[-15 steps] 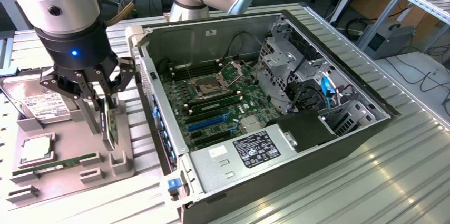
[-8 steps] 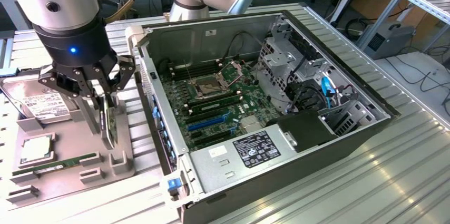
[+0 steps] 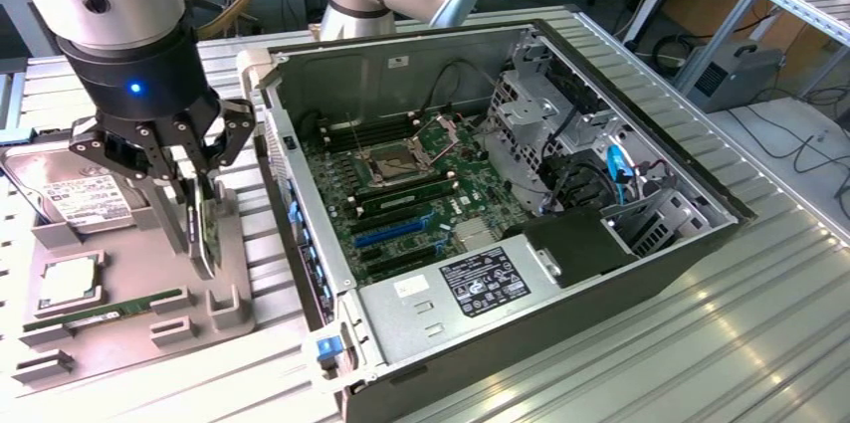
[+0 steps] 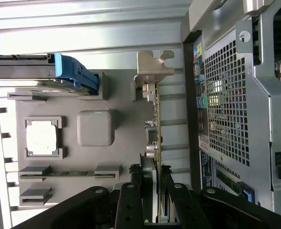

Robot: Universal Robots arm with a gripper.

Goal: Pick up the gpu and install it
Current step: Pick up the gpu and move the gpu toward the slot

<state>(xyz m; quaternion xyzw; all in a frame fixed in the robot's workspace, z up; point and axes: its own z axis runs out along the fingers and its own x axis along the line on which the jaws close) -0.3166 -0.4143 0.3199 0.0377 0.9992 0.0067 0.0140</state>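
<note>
Gripper (image 4: 155,171) pinching the gpu (image 4: 155,124), apparently firmly. It's held on edge above the gray holder (image 3: 126,338), exterior view's left, its long axis running away from the fingers (image 4: 130,200), silver bracket (image 4: 152,67) farthest, fan face hidden.

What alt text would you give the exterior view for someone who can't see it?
A robot arm's gripper has its fingers closed on the gpu, held upright above a grey parts tray at the exterior view's left. Beside it an open computer case lies on a ribbed metal table, motherboard exposed.

The gpu (image 3: 202,232) upright above tray (image 3: 133,331), exterior view's left of computer case (image 3: 398,65)
</note>
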